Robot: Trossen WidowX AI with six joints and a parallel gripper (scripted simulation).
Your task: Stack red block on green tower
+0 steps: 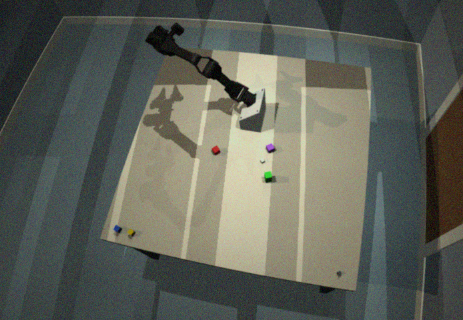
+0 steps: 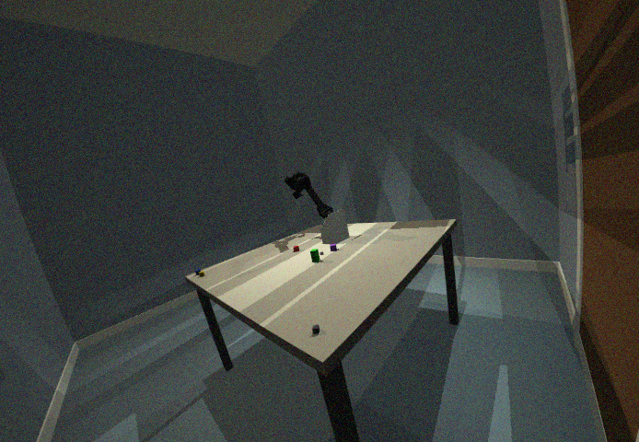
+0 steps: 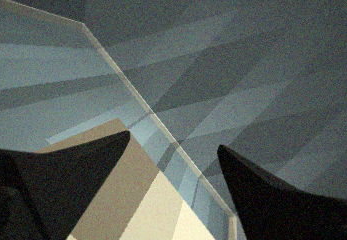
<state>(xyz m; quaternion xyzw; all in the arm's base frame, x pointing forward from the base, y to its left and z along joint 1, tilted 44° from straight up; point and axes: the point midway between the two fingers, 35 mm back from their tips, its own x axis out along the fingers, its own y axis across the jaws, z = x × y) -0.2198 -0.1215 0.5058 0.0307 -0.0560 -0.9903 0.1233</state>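
The red block (image 1: pixel 215 150) (image 2: pixel 296 249) lies on the table, left of the green tower in the top view. The green tower (image 1: pixel 267 176) (image 2: pixel 314 255) stands upright on the table, with nothing on top of it. My gripper (image 3: pixel 174 141) is open and empty, raised high above the back left part of the table and far from both the red block and the tower. The wrist view shows only the two fingers, a table corner, the floor and the wall. In the top and exterior views the fingers are too small and dark to make out.
A purple block (image 1: pixel 270 147) (image 2: pixel 333 247) and a tiny pale cube (image 1: pixel 262 161) lie between the arm's base (image 1: pixel 253 113) (image 2: pixel 334 229) and the tower. A blue block (image 1: pixel 117 229) and a yellow block (image 1: pixel 131 232) lie near one table corner, a dark block (image 1: pixel 338 273) (image 2: pixel 316 329) near another.
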